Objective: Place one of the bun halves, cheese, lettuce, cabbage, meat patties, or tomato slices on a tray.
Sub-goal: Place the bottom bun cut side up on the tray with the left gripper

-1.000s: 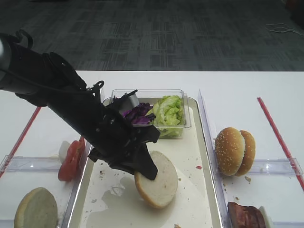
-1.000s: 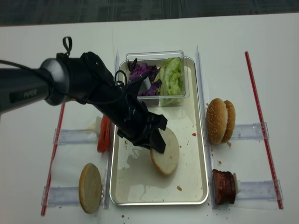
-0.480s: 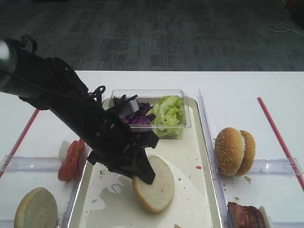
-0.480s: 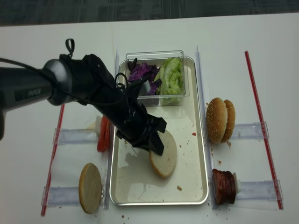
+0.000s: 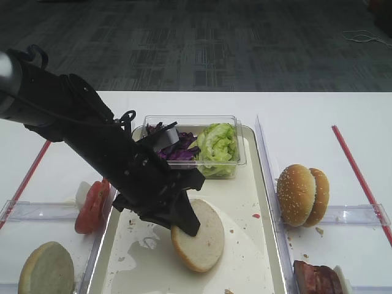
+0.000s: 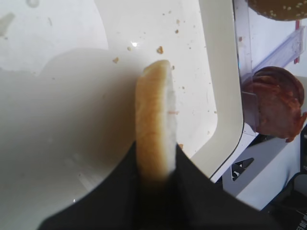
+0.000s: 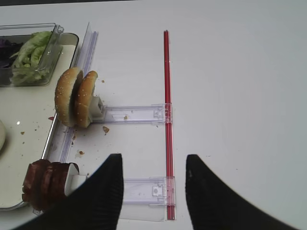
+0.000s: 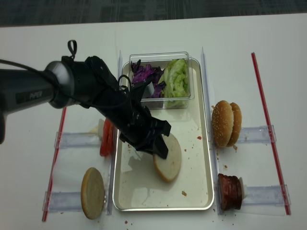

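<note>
Between the jaws of the left gripper (image 6: 156, 179) a pale bun half (image 5: 198, 236) is pinched by its near edge, the jaws closed on crust and cut face (the left wrist view shows the bun edge-on, standing nearly upright). The bun half is over the middle of the silvery tray (image 5: 269, 245), its lower edge seemingly at or just above the tray floor; contact cannot be told for certain. The step in hand is judged to be the setting-down of this bun half. The next move would call for the bun to be tipped flat and lowered, the jaws then parted, and the arm drawn up clear without dragging the bread.

The left arm is stretched from the upper left of the high view, slanting down across the tray's left rim, the wrist pitched toward the tray centre. Just behind it the clear tub (image 5: 240, 153) holds purple cabbage (image 5: 177, 149) and lettuce (image 5: 217, 144). Tomato slices (image 5: 92, 205) stand on edge left of the tray, and a second bun half (image 5: 46, 269) lies nearer.

The right gripper (image 7: 152, 187) hangs well apart over the table (image 7: 240, 96), its jaws spread and empty, with the sesame buns (image 7: 76, 97) and meat patties (image 7: 48, 184) beside the tray's right rim.
</note>
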{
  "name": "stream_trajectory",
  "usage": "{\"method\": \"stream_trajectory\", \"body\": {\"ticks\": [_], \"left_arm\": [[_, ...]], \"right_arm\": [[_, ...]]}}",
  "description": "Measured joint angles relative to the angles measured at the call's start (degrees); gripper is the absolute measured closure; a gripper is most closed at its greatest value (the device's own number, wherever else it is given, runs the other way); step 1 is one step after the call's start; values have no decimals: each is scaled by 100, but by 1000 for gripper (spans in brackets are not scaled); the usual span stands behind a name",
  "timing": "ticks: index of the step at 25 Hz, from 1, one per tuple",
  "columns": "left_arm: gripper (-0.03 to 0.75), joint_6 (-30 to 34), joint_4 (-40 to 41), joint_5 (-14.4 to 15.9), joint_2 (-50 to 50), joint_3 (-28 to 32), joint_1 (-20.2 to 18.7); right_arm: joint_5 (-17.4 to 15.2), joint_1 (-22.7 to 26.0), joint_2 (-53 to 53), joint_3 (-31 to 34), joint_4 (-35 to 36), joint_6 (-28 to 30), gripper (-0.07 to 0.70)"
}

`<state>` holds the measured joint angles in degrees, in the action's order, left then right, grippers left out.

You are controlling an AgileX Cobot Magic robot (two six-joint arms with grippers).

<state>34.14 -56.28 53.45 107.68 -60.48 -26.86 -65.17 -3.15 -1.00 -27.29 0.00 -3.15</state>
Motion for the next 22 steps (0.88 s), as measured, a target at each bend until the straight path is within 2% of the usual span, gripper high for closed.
{"method": "stream_trajectory", "body": {"ticks": [16, 22], "left_arm": [[637, -104, 0, -43, 0, 0, 62], [636, -108, 10, 36, 0, 0, 130]], "right_arm": [[0, 0, 0, 0, 0, 0, 307], [0, 0, 0, 0, 0, 0, 307]]}}
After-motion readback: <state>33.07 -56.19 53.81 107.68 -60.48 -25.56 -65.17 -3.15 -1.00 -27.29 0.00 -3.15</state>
